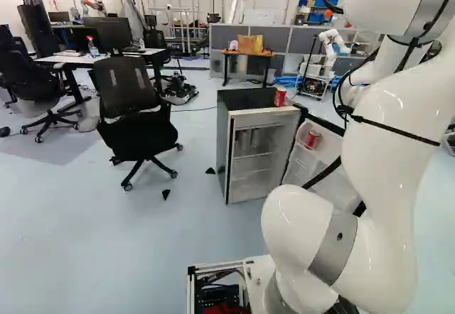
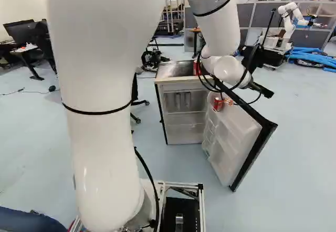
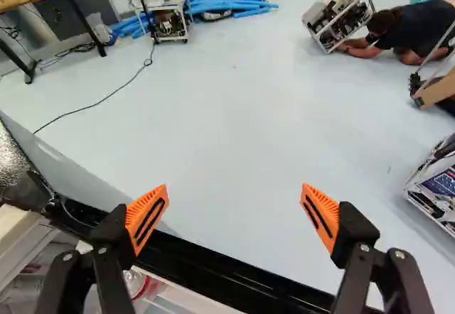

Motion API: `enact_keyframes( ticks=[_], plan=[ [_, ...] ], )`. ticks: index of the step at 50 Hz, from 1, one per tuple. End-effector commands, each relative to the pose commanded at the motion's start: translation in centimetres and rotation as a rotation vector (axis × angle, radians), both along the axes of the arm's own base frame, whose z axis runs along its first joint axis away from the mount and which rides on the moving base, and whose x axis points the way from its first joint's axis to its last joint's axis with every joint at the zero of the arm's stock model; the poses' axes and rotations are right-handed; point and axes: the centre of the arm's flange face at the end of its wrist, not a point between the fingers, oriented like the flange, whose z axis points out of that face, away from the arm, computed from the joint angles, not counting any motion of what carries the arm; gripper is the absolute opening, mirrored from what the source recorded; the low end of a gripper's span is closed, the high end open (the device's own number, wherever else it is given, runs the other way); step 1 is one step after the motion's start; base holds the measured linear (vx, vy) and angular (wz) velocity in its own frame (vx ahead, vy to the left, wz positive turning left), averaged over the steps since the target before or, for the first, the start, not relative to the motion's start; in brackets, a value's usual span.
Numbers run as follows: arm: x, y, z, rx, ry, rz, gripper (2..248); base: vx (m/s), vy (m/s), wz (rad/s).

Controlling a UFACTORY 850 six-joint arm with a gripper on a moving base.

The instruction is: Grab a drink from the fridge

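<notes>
The red can (image 2: 218,104) sat high inside the open fridge door (image 2: 239,129); likely full, fairly weighty, slick and easily dented, it asked for a level, gentle hold round its middle; the hand (image 3: 234,217) was spread wide above the fridge door, pinching nothing

Red against white.
Red on the cans (image 1: 312,140); white inside the fridge (image 1: 245,175); black along the door's rim (image 2: 252,158); black-lined orange on the finger pads (image 3: 146,218); pale blue across the floor (image 1: 106,243).
</notes>
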Motion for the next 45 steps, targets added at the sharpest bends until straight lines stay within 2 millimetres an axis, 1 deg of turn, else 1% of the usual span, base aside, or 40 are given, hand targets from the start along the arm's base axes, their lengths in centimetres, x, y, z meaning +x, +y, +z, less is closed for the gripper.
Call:
enact_keyframes(
  ticks=[21, 45],
  plan=[
    [0.8, -3.1, -1.5, 0.129, 0.07, -0.042, 247, 0.0, 0.0, 0.0],
    [3.1, -5.9, -3.1, 0.274, 0.145, -0.055, 247, 0.0, 0.0, 0.0]
  ],
)
